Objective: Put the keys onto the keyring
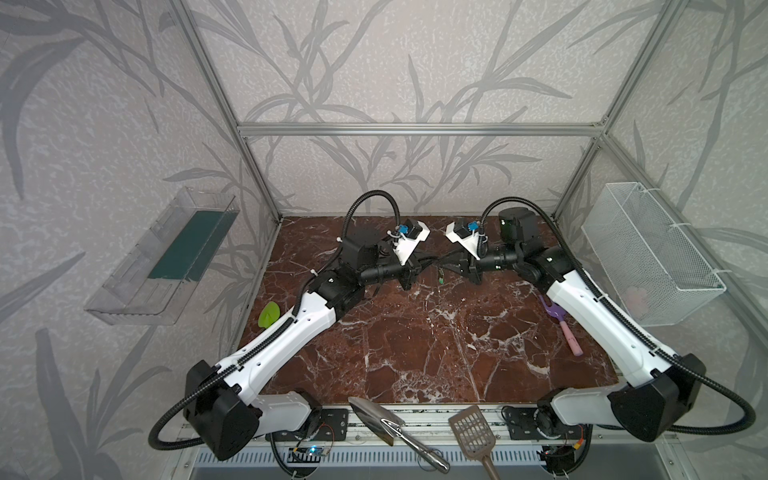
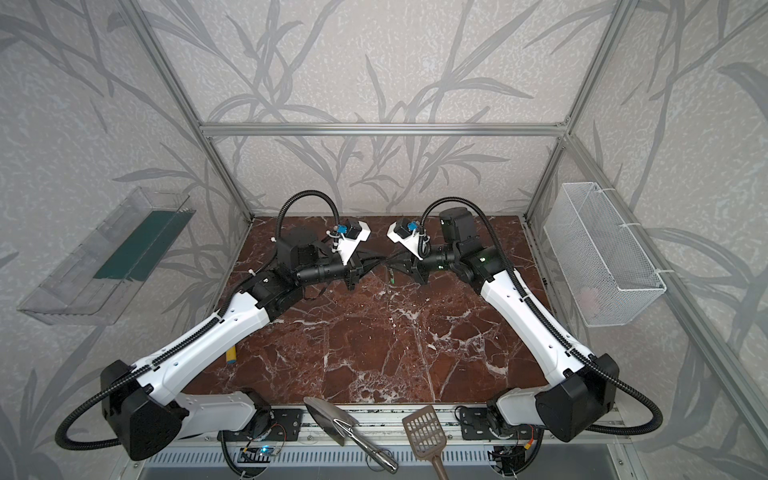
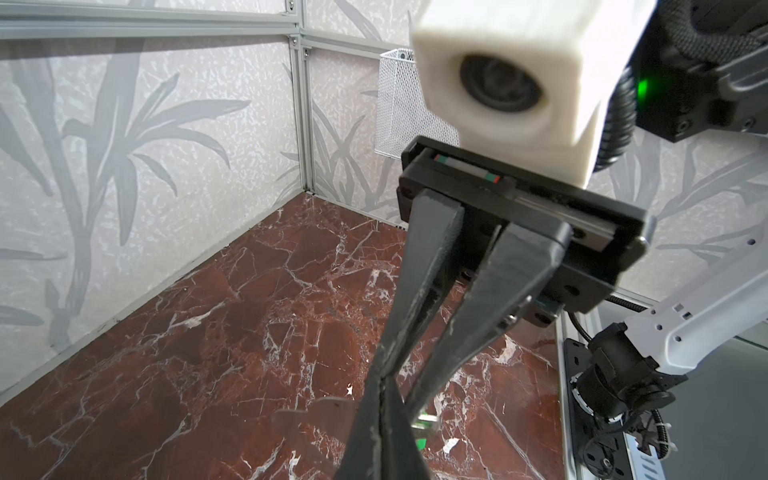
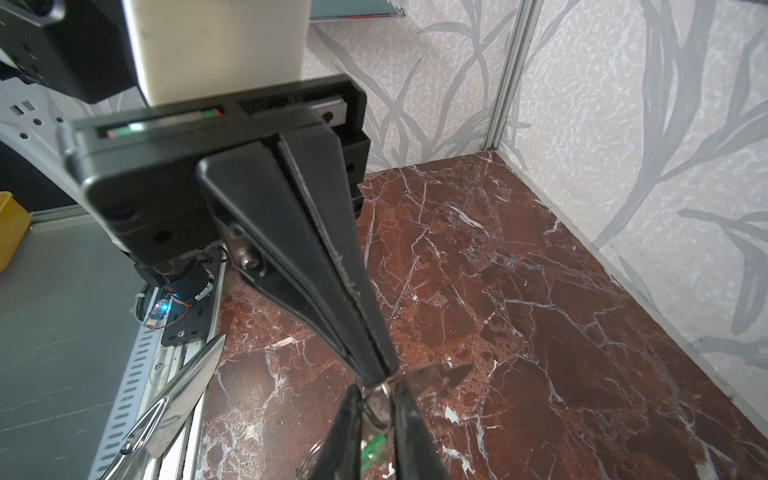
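Right wrist view: my left tool [image 4: 382, 368] points toward the camera with its two black fingers pressed together, their tips pinching the top of a thin silver metal keyring [image 4: 384, 385]. My right tool [image 4: 376, 392] faces it tip to tip. Its fingers stand slightly spread, one on either side of the keyring, and I cannot tell whether they touch it. The small key with the bright green plastic head [image 4: 372, 451] hangs from the keyring, between my right tool's fingers.

In both top views the two tools meet above the red-brown marble-patterned bench [image 1: 415, 353], toward twelve o'clock from its middle. There the key [image 1: 439, 279] shows as a green speck dangling just below the meeting point.

A lime-green leaf-shaped scoop [image 1: 269, 314] lies at the bench's nine o'clock edge, beside my left arm. A purple fork with a pink handle [image 1: 561, 328] lies at three o'clock, beside my right arm. Both are well apart from the key.
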